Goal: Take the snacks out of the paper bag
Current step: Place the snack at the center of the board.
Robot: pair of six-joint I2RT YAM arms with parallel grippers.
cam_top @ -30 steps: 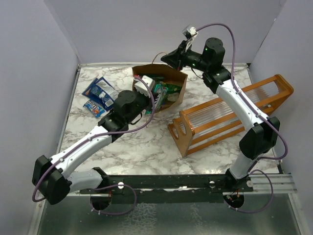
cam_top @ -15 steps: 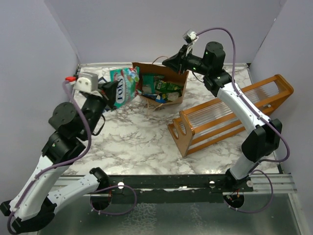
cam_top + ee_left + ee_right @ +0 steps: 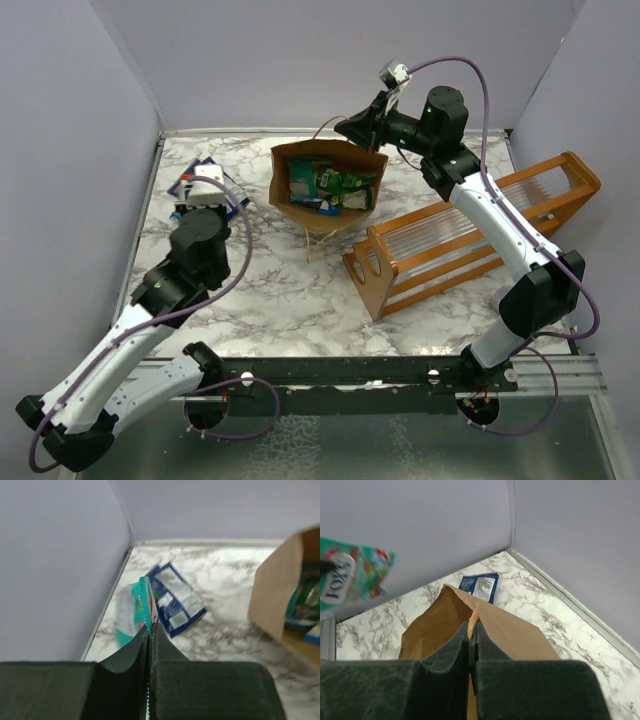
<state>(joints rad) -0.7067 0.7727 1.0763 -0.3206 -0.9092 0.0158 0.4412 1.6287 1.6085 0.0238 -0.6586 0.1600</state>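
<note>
The brown paper bag (image 3: 285, 190) stands open at the back middle, with several green, teal and blue snack packets (image 3: 330, 185) inside. My right gripper (image 3: 357, 128) is shut on the bag's far rim, as the right wrist view (image 3: 472, 622) shows. My left gripper (image 3: 150, 626) is shut on a teal snack packet (image 3: 132, 612) and holds it high over the far left corner, above blue-and-white packets (image 3: 175, 600) lying on the table. In the top view my left wrist (image 3: 203, 205) hides the teal packet; the blue packets (image 3: 190, 180) show beside it.
An orange wooden rack (image 3: 470, 240) with clear slats stands right of the bag. The marble table (image 3: 280, 290) is walled at the left, back and right. The bag's side (image 3: 275, 590) is to the right of my left gripper.
My left gripper drew the teal packet out of the bag, swung it up and left, and now holds it high above the blue packets. The right gripper stayed on the rim.
</note>
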